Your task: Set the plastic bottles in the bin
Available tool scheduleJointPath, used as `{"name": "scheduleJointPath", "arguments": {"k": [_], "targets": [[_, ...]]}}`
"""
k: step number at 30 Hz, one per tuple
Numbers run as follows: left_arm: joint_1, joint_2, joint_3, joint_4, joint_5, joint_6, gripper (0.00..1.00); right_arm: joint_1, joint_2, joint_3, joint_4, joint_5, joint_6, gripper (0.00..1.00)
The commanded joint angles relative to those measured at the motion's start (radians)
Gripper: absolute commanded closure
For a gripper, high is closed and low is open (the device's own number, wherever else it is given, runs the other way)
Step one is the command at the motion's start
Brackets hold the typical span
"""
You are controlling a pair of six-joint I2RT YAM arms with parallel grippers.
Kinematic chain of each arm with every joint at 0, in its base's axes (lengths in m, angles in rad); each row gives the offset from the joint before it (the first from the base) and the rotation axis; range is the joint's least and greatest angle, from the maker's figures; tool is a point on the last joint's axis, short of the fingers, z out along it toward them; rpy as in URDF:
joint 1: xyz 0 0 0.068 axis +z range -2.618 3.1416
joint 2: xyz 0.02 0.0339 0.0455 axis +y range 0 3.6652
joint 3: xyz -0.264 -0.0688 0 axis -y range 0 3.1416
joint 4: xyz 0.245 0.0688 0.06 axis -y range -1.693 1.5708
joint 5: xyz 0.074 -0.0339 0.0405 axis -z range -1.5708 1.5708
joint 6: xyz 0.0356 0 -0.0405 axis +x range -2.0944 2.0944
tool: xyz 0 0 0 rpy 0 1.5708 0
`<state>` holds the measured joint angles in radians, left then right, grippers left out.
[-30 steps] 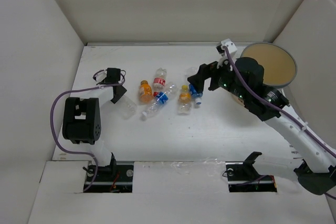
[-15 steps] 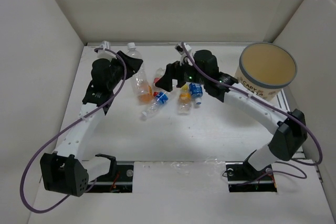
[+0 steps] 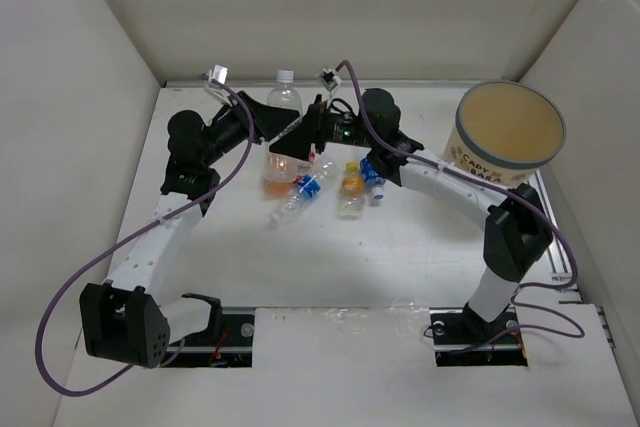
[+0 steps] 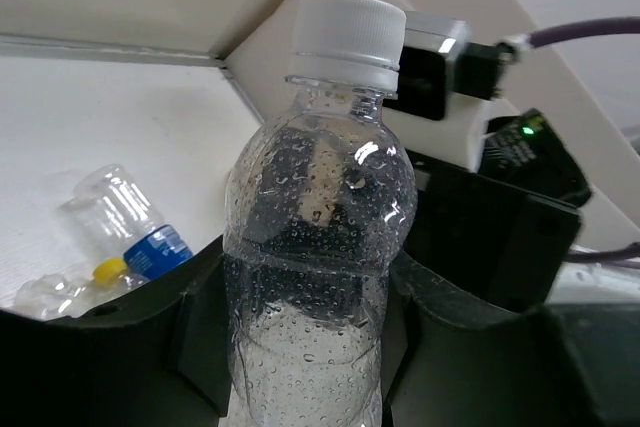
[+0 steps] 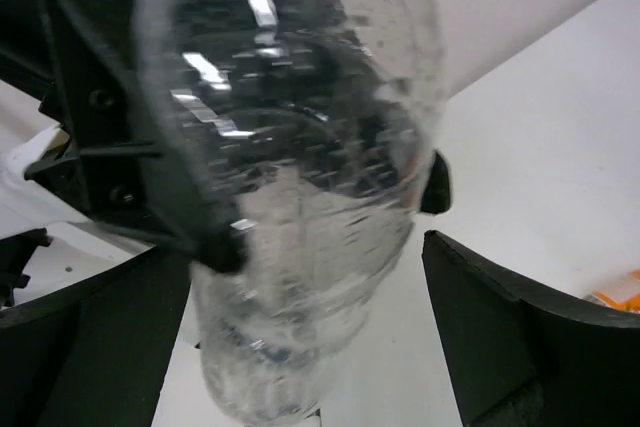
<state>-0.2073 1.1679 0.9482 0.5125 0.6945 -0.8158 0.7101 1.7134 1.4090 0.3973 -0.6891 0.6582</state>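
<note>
Grips the plain clear bottle (image 4: 315, 207) upright with the left fingers (image 4: 200, 342), clenched on its upper body, raised above the surface (image 3: 400, 247) at upper centre of the top view. Holds the right fingers (image 5: 490, 337) released, spread at both sides of the same bottle. Looks like a handover toward the bin (image 3: 468, 162) at upper right. Next, probably: close the right fingers firmly, loosen the left ones only after, then carry across

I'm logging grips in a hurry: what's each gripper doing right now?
Left gripper: closed on the clear bottle.
Right gripper: open, one finger on either side of that bottle, not gripping it.
</note>
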Motion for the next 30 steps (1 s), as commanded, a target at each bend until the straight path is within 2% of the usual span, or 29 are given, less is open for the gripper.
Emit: {"name": "scheduleJointPath", "arguments": {"k": [1, 5, 6, 7, 8, 9, 10, 11, 12, 13, 17, 21, 22, 25, 27, 30], "targets": [[0.003, -0.045, -0.011, 0.175, 0.077, -0.054, 1.0, 0.009, 0.035, 0.062, 0.144, -0.061, 0.067, 0.0], [0.003, -0.045, -0.002, 0.196, 0.066, -0.079, 1.0, 0.028, 0.06, 0.062, 0.144, -0.061, 0.067, 0.11], [0.003, -0.045, -0.002, 0.196, 0.066, -0.079, 1.0, 0.028, 0.06, 0.062, 0.144, -0.061, 0.067, 0.26], [0.003, -0.045, 0.01, 0.196, 0.057, -0.079, 1.0, 0.028, 0.06, 0.062, 0.144, -0.061, 0.067, 0.35], [0.003, -0.045, 0.023, 0.196, 0.057, -0.079, 1.0, 0.028, 0.06, 0.062, 0.144, -0.052, 0.067, 0.5], [0.003, -0.045, 0.023, 0.196, 0.048, -0.079, 0.9, 0.028, 0.06, 0.062, 0.144, -0.052, 0.076, 0.76], [0.003, -0.045, 0.023, 0.196, 0.048, -0.079, 0.78, 0.028, 0.045, 0.062, 0.144, -0.052, 0.077, 0.83], [0.003, -0.045, 0.033, 0.196, 0.027, -0.079, 0.62, 0.028, 0.045, 0.053, 0.144, -0.052, 0.077, 0.91], [0.003, -0.045, 0.034, 0.196, 0.013, -0.079, 0.41, 0.019, 0.029, 0.053, 0.144, -0.052, 0.077, 0.96], [0.003, -0.045, 0.034, 0.196, -0.01, -0.079, 0.0, 0.003, 0.029, 0.042, 0.123, -0.041, 0.077, 0.98], [0.003, -0.065, 0.09, 0.078, -0.15, -0.013, 0.0, -0.095, -0.059, 0.022, -0.003, -0.012, 0.015, 1.0], [0.003, -0.056, 0.208, -0.26, -0.398, 0.078, 0.0, -0.253, -0.173, 0.022, -0.155, 0.058, -0.048, 1.0], [0.003, -0.056, 0.234, -0.308, -0.502, 0.089, 0.0, -0.288, -0.195, 0.022, -0.191, 0.077, -0.061, 1.0], [0.003, -0.016, 0.256, -0.446, -0.649, 0.112, 0.0, -0.432, -0.27, 0.059, -0.365, 0.206, -0.123, 1.0], [0.003, 0.004, 0.256, -0.473, -0.676, 0.124, 0.0, -0.535, -0.281, 0.111, -0.548, 0.36, -0.143, 1.0], [0.003, 0.062, 0.256, -0.486, -0.676, 0.135, 0.0, -0.647, -0.281, 0.143, -0.733, 0.576, -0.17, 1.0]]}}
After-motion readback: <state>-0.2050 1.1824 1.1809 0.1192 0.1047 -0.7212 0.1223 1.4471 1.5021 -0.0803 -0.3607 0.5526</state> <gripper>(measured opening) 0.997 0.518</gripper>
